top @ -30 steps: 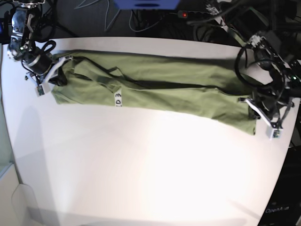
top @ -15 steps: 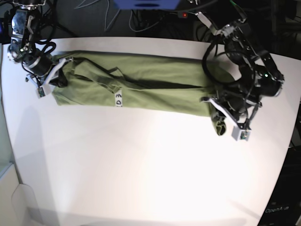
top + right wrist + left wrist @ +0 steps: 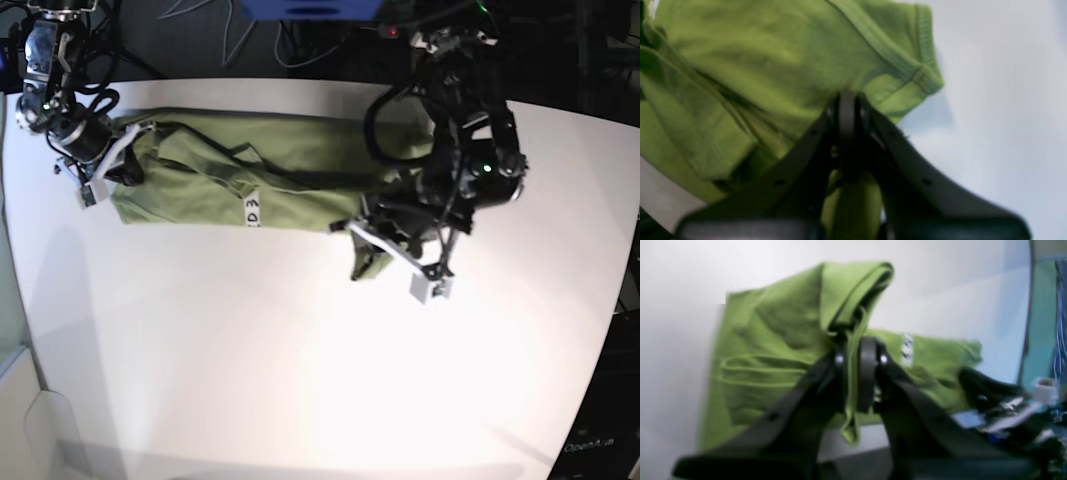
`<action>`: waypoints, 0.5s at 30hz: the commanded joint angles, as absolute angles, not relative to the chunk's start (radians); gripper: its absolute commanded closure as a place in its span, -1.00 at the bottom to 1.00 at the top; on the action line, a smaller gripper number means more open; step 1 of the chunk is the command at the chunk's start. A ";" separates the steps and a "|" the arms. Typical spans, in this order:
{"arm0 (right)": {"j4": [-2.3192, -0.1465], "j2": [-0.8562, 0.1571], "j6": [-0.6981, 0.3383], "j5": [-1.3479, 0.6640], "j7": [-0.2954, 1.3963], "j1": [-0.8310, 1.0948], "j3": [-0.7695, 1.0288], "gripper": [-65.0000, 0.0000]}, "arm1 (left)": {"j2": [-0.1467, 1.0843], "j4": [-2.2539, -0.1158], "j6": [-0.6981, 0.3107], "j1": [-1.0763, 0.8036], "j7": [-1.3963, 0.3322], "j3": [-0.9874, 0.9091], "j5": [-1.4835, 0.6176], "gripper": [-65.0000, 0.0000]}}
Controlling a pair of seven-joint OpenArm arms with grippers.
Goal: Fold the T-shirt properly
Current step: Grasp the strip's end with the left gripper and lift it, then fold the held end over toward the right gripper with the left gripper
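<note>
My left claw [image 3: 385, 245] is clamped tight on a doubled edge of the T-shirt [image 3: 290, 175], lifted above the white table [image 3: 250, 350]. My right claw [image 3: 118, 165] pinches the far end. A pale tag [image 3: 252, 212] lies between; cables [image 3: 440, 60] crowd behind.

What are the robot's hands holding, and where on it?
Both hold the T-shirt. The left gripper pinches a bunched fold at one end; the right gripper pinches the cloth beside a hemmed sleeve at the other end.
</note>
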State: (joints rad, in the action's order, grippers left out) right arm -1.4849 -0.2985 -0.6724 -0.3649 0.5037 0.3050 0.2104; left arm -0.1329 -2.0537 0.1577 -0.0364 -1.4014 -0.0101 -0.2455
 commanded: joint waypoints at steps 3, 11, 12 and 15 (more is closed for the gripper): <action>-1.484 -0.308 -0.676 -0.329 0.549 0.309 0.208 0.99 | -0.104 -2.071 0.346 -0.025 -1.391 0.111 -0.255 0.92; -1.486 -0.308 -0.677 -0.329 0.549 0.312 0.199 0.99 | -0.064 -2.064 0.631 -0.024 -1.389 0.272 -0.263 0.92; -1.486 -0.308 -0.677 -0.329 0.547 0.312 0.185 0.99 | -0.065 -2.064 0.633 -0.024 -1.389 0.272 -0.263 0.92; -1.486 -0.309 -0.677 -0.329 0.542 0.314 0.165 0.99 | -0.091 -2.061 0.633 -0.016 -1.386 0.266 -0.254 0.92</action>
